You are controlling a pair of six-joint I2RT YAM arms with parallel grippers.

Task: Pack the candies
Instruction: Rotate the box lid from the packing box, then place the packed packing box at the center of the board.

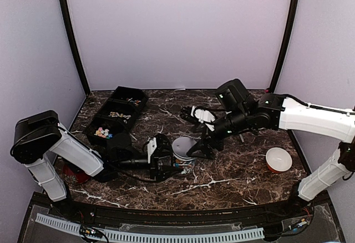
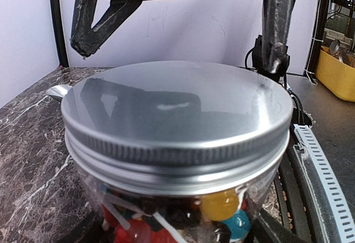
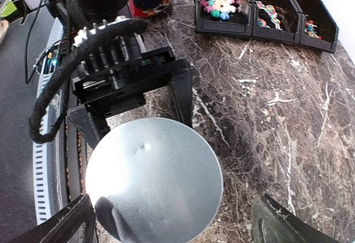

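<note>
Marble table: left gripper clamps lidded jar of candies; right gripper hangs above, spread wide, empty.

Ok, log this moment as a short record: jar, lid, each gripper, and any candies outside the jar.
jar: glass jar, upright, candies inside
lid: silver lid seated on the jar; tightness cannot be told
left gripper: closed on the jar's sides
right gripper: open, poised over the lid
outside the jar: more sweets in the black bins at the table's far left
other: bowl at right, apart from the jar
</note>
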